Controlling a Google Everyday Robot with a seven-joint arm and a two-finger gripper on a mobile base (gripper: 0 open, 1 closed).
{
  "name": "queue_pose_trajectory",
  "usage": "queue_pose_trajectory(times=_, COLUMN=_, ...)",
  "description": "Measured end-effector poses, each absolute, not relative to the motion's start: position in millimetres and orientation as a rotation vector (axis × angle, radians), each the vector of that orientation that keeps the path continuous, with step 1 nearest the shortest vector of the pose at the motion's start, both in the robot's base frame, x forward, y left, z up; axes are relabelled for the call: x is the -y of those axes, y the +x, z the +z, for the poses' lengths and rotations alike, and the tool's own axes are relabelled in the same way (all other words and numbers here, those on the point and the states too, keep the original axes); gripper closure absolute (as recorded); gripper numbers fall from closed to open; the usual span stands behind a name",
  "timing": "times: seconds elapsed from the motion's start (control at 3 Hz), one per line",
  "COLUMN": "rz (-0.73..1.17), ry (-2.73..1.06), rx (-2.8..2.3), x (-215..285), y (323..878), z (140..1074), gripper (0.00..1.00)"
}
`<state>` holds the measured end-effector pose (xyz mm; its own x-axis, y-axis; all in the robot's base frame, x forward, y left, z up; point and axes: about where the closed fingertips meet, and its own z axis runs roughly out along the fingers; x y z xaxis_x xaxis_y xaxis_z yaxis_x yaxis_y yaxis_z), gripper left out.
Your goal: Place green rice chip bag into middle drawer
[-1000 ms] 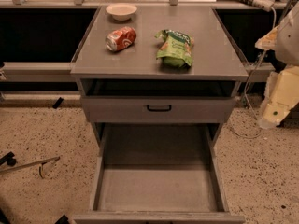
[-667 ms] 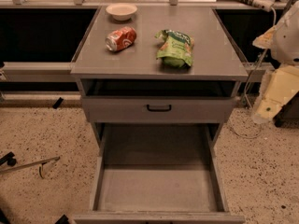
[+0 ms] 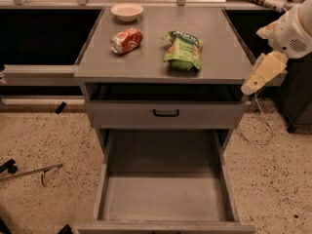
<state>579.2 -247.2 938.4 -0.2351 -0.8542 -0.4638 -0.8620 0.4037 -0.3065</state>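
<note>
The green rice chip bag (image 3: 183, 50) lies crinkled on the grey cabinet top (image 3: 219, 57), right of centre. My gripper (image 3: 262, 73) hangs at the end of the white arm (image 3: 292, 30), just off the cabinet's right front corner. It is well above the top's height, to the right of the bag and apart from it. Under a dark gap below the top, the drawer with a black handle (image 3: 165, 113) is shut. The lowest drawer (image 3: 165, 189) is pulled out and empty.
An orange-red soda can (image 3: 126, 40) lies on its side left of the bag. A white bowl (image 3: 126, 11) stands at the back left of the top. A cable (image 3: 261, 126) trails on the speckled floor at the right. Dark counters flank the cabinet.
My arm and gripper have moved slightly down and to the left, closer to the cabinet's right front corner. The bag, can and drawers have not moved.
</note>
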Motion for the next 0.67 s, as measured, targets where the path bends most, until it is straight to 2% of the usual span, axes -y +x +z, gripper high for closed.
queue_pose_trajectory(times=0.33, rz=0.121, ry=-1.445, rx=-2.014, x=223.1, y=655.2, z=918.6, gripper=0.00)
queue_pose_trajectory(times=0.67, rz=0.130, ry=-1.452, rx=-2.008, x=216.4, y=660.5, z=913.3, gripper=0.00)
